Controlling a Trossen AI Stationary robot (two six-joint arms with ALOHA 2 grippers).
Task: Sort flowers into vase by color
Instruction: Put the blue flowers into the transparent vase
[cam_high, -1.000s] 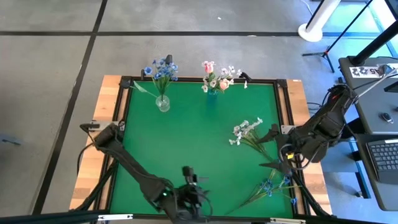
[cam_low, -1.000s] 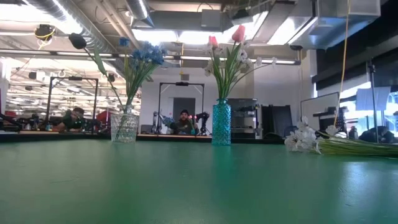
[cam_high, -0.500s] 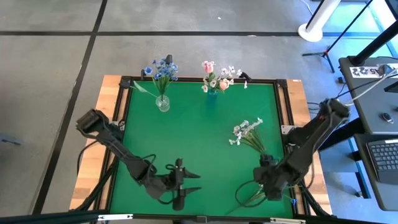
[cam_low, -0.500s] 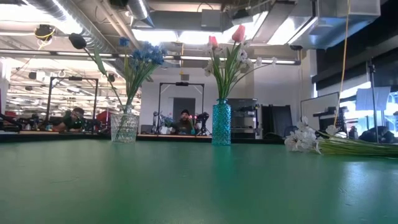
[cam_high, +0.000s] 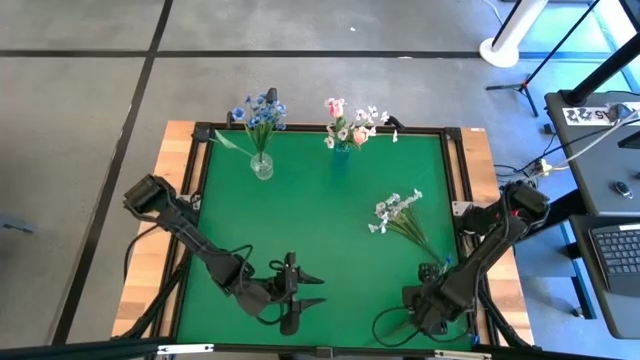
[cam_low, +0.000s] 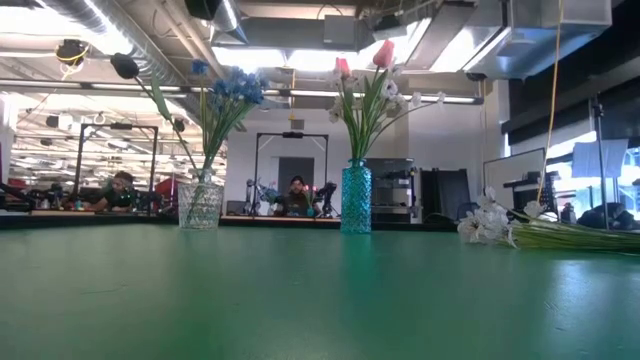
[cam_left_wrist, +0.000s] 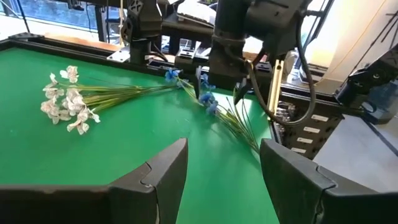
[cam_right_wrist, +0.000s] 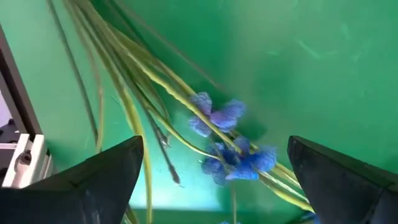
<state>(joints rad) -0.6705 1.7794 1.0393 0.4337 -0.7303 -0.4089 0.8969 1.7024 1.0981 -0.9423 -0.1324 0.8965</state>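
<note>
Green desk (cam_high: 310, 200), lab room behind. High view: clear vase (cam_high: 261, 165) with blue flowers and teal vase (cam_high: 341, 148) with pink and white ones at far edge; white spray (cam_high: 395, 212) lies right of centre. Left end effector (cam_high: 305, 290) near front edge, fingers apart, empty. Right end effector (cam_high: 425, 310) low at front right. Right wrist view: jaws spread wide over loose blue flowers (cam_right_wrist: 227, 143) on the desk, not gripping.

Two vases of flowers, clear (cam_low: 201, 205) and teal (cam_low: 356, 198), plus white blossoms (cam_low: 488, 226) lying at right.
</note>
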